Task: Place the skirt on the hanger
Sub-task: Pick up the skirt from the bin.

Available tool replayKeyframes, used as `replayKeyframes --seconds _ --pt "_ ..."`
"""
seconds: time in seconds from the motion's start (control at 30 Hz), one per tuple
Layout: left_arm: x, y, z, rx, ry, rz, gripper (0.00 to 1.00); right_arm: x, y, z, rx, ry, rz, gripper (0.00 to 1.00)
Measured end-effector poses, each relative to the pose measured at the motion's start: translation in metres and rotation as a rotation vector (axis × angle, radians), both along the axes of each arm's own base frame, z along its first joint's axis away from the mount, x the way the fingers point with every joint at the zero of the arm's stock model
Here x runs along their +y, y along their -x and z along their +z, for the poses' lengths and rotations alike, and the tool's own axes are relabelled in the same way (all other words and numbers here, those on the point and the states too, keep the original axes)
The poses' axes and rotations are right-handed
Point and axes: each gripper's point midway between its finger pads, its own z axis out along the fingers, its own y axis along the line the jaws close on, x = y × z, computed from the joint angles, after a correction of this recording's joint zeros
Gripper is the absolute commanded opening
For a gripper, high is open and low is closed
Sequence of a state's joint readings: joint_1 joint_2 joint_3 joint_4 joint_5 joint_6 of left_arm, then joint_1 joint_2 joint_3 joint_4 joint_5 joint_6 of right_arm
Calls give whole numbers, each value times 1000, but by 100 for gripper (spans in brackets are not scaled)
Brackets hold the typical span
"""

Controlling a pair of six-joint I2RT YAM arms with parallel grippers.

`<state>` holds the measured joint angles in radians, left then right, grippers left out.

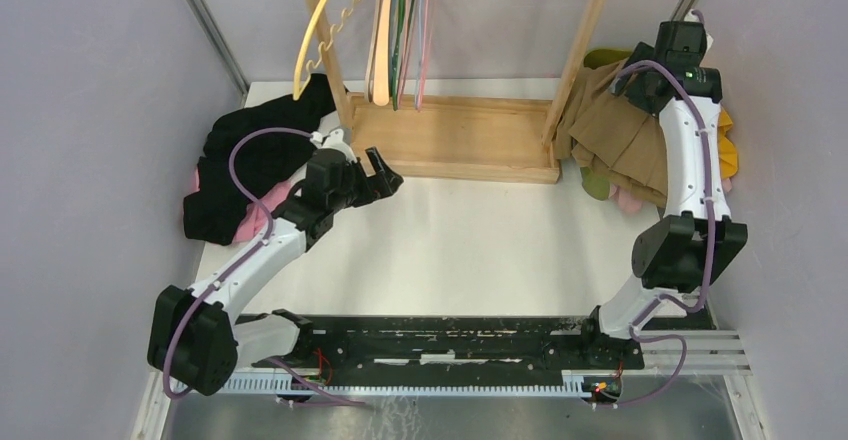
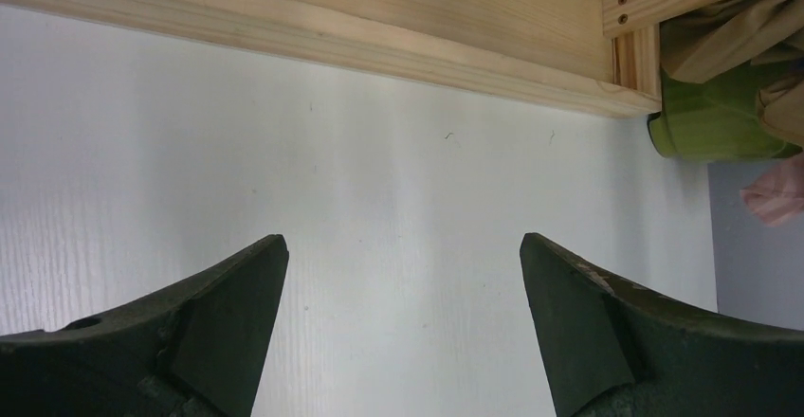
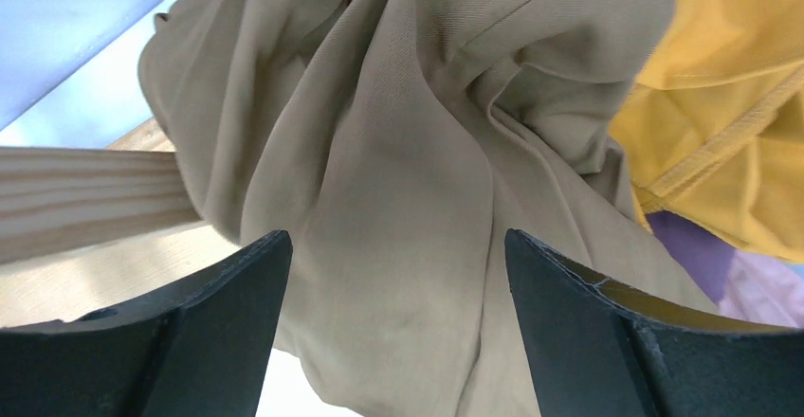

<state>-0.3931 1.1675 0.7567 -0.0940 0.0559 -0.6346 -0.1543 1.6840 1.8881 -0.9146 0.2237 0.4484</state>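
Note:
The tan skirt [image 1: 615,138] lies crumpled at the back right, against the rack's right post. In the right wrist view the skirt [image 3: 398,152] fills the picture, and my right gripper [image 3: 396,246] hovers just over its folds with jaws wide apart and nothing pinched. Several hangers [image 1: 395,30] hang from the rack at the back, a yellow hanger [image 1: 320,20] leftmost. My left gripper [image 1: 388,170] is open over bare white table near the rack's wooden base [image 1: 450,138]. In the left wrist view the gripper [image 2: 403,246] holds nothing.
A black garment [image 1: 250,150] with pink cloth [image 1: 250,222] under it is piled at the back left. Yellow cloth [image 3: 730,76] and a green basket [image 2: 711,123] lie under and beside the skirt. Grey walls close in both sides.

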Motion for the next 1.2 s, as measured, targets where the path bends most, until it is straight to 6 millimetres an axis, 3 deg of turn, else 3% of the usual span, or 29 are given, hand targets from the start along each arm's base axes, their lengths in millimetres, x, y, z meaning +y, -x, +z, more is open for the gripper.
replayKeyframes --seconds 0.1,0.13,0.23,0.37,0.5,0.6,0.77,0.87,1.0,1.2 --pt "-6 2 1 0 -30 -9 99 -1 -10 -22 33 -51 4 73" --pt "-7 3 1 -1 -43 -9 97 0 -14 -29 40 -71 7 66" --pt "-9 7 -2 5 -66 -9 90 5 -20 -46 51 -126 19 31" --pt "-9 13 -8 31 -96 -8 87 12 -20 -49 37 -173 27 10" --pt "-8 17 -8 34 -109 -6 87 19 -6 -28 -13 -181 47 4" --pt "-6 19 -1 17 -105 -3 87 28 17 9 -96 -177 81 2" --pt "-4 24 12 -11 -89 -2 87 62 78 93 -307 -155 225 1" --pt "-3 26 20 -30 -78 -3 87 96 125 122 -394 -164 375 1" --pt "-2 31 29 -51 -64 -8 87 145 182 121 -427 -238 597 1" --pt "-2 36 35 -67 -54 -15 87 201 227 80 -375 -471 837 1"
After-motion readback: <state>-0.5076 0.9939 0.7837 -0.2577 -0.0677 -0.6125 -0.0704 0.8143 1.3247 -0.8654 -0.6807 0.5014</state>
